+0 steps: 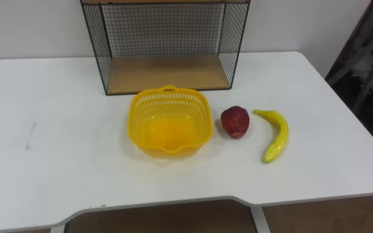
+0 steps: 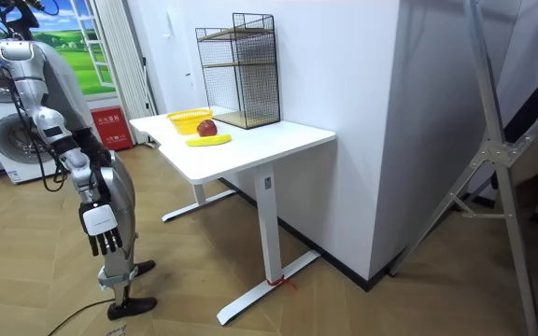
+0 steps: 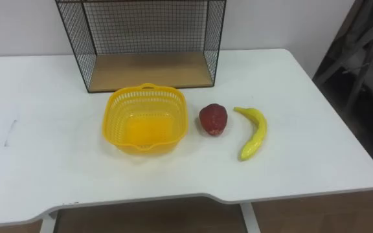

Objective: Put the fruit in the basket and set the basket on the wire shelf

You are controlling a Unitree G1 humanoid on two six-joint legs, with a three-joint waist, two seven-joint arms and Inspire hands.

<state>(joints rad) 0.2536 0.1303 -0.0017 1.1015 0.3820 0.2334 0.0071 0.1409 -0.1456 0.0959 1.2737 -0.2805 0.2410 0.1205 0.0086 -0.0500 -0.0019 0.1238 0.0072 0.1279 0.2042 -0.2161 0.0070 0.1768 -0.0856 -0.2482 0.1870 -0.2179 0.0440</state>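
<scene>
Nothing is sitting in the basket [image 1: 133,113] yet. The apple [image 1: 235,122] and banana [image 1: 276,136] are lying beside it on the table [image 1: 57,168], and the wire shelf [image 1: 167,71] is standing empty behind. The right robot hand [image 2: 101,227] is hanging open.

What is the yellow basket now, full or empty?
Empty: the basket shows a bare floor; the red fruit and banana lie on the table to its right.

1. Bright, even light across the white counter [image 1: 63,168], falling softly from overhead.
2. Faint, short shadows tucked under the basket [image 1: 136,123] and beside the banana [image 1: 276,136].
3. Dimmer beneath the counter in the room view.
</scene>
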